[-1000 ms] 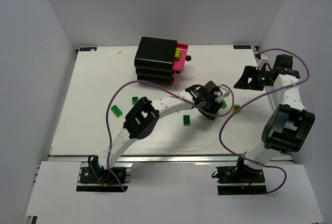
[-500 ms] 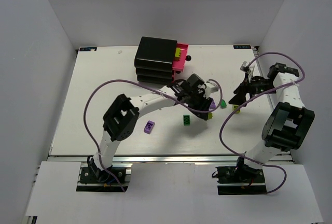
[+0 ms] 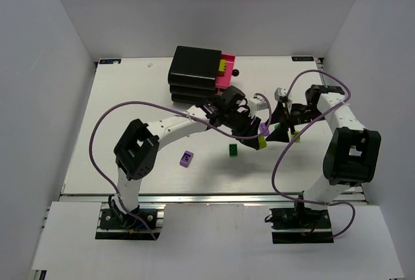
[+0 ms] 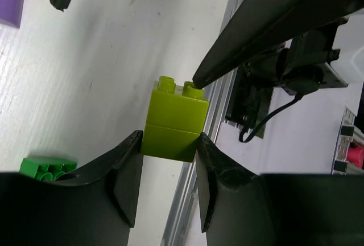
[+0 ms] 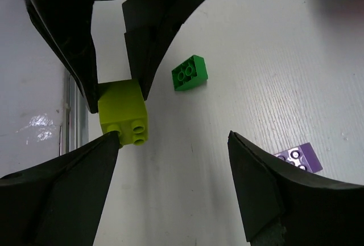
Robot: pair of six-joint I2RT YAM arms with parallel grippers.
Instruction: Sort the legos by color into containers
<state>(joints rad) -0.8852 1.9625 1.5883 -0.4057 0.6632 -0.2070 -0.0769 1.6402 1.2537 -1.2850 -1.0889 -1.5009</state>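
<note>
My left gripper [image 3: 257, 139] is shut on a lime-yellow lego [image 3: 261, 142], held just above the table; the left wrist view shows it [image 4: 175, 122] pinched between my fingers [image 4: 169, 141]. My right gripper [image 3: 280, 131] is open, its jaws spread wide [image 5: 173, 138], one fingertip [image 5: 108, 143] at the brick's studs [image 5: 122, 114]. A dark green lego [image 3: 233, 150] and purple legos [image 3: 187, 157] [image 3: 264, 128] lie on the table. The black cabinet [image 3: 193, 74] has its top pink drawer [image 3: 226, 78] open, with a lime lego [image 3: 222, 66] inside.
Another lime lego [image 3: 296, 137] lies right of my right gripper. The green lego [image 5: 190, 73] and a purple lego [image 5: 297, 158] lie near the open jaws. Purple cables loop over both arms. White walls enclose the table.
My right gripper swung left from the far right edge to the lime lego held by the left gripper. The left arm's elbow shifted left, uncovering a purple lego.
</note>
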